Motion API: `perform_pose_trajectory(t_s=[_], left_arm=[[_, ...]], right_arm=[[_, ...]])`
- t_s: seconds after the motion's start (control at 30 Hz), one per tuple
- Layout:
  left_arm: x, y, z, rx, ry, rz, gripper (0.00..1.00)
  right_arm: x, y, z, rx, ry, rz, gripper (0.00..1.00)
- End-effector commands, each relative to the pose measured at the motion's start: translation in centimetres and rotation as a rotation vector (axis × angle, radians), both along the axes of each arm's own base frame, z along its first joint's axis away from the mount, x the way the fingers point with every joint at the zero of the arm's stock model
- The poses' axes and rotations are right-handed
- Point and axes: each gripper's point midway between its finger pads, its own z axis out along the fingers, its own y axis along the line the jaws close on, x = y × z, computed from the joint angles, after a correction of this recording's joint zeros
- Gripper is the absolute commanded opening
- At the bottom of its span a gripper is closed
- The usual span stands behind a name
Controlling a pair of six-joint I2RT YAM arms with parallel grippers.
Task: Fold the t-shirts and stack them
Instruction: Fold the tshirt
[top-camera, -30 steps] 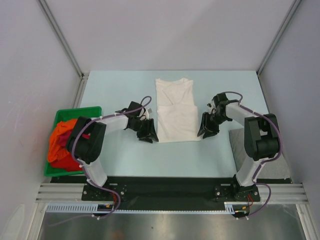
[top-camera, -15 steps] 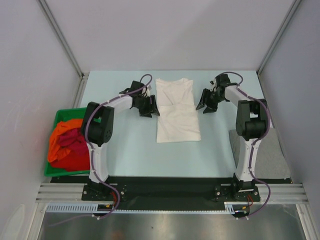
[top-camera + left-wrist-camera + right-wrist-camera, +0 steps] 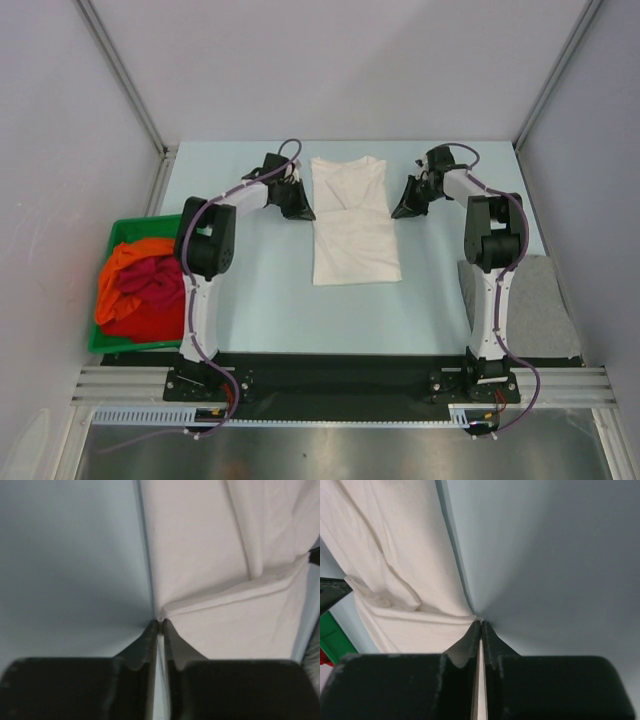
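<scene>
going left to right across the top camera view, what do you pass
green bin → left fingers → white shirt → right fingers → grey shirt

Matt cloth t-shirt (image 3: 355,240) (smooth table (image 3: 250,290))

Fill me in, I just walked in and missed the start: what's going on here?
Two robot arms are folding a white shirt that lies flat on the table. The left fingers pinch its left edge and the right fingers pinch its right edge. A grey shirt lies at the right. An orange shirt and a red shirt sit in the green bin at the left.
</scene>
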Motion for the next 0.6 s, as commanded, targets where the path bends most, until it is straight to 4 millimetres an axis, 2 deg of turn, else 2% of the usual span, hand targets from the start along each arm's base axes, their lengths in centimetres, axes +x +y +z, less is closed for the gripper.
perform_pose_trajectory(t_s=[0.0,0.07,0.17,0.2,0.23,0.27,0.3,0.33,0.37,0.4,0.43,0.47,0.5,0.53,0.57], left_arm=[[0.3,0.7,-1.4,0.034,0.024,0.021,0.07],[0.8,1.2,-1.6,0.060,0.014,0.034,0.01],[1.4,1.7,-1.9,0.091,0.015,0.045,0.00],[1.2,1.8,-1.9,0.102,0.030,0.047,0.02],[1.6,1.8,-1.5,0.107,0.020,0.049,0.11],[1.7,2.1,-1.1,0.123,0.015,0.054,0.25],[1.5,2.4,-0.7,0.134,0.014,0.057,0.40],[1.0,2.7,-0.5,0.147,0.016,0.057,0.44],[1.2,3.2,1.6,0.162,-0.029,0.078,0.48],[0.9,3.5,2.7,0.165,-0.046,0.085,0.52],[-0.1,4.0,2.7,0.178,-0.035,0.089,0.53],[-0.4,4.2,5.5,0.164,-0.081,0.104,0.54],[-1.1,4.3,6.1,0.157,-0.080,0.114,0.56],[-3.0,4.7,5.3,0.153,-0.027,0.138,0.56],[-3.6,4.6,8.0,0.114,-0.077,0.156,0.57]], right_arm=[[1.3,0.2,0.2,-0.004,-0.030,-0.007,0.04],[1.8,-0.3,-0.2,-0.026,-0.036,-0.026,0.00],[2.6,-0.6,-0.6,-0.035,-0.044,-0.048,0.00],[2.7,-0.6,-0.5,-0.032,-0.043,-0.049,0.00],[2.8,-0.6,-0.4,-0.032,-0.041,-0.050,0.03],[2.9,-0.9,-0.2,-0.049,-0.041,-0.064,0.12],[2.9,-0.9,0.6,-0.053,-0.039,-0.067,0.29],[2.9,-1.0,1.1,-0.057,-0.040,-0.073,0.35],[2.9,-1.2,2.8,-0.069,-0.063,-0.081,0.42],[2.5,-1.5,3.6,-0.086,-0.059,-0.091,0.58],[2.2,-2.0,4.1,-0.108,-0.055,-0.107,0.65],[1.9,-3.0,4.8,-0.148,-0.050,-0.143,0.70],[1.2,-3.4,6.6,-0.158,-0.055,-0.157,0.77],[0.1,-3.9,6.6,-0.172,-0.035,-0.174,0.81],[-0.7,-4.0,7.1,-0.171,-0.025,-0.190,0.83]])
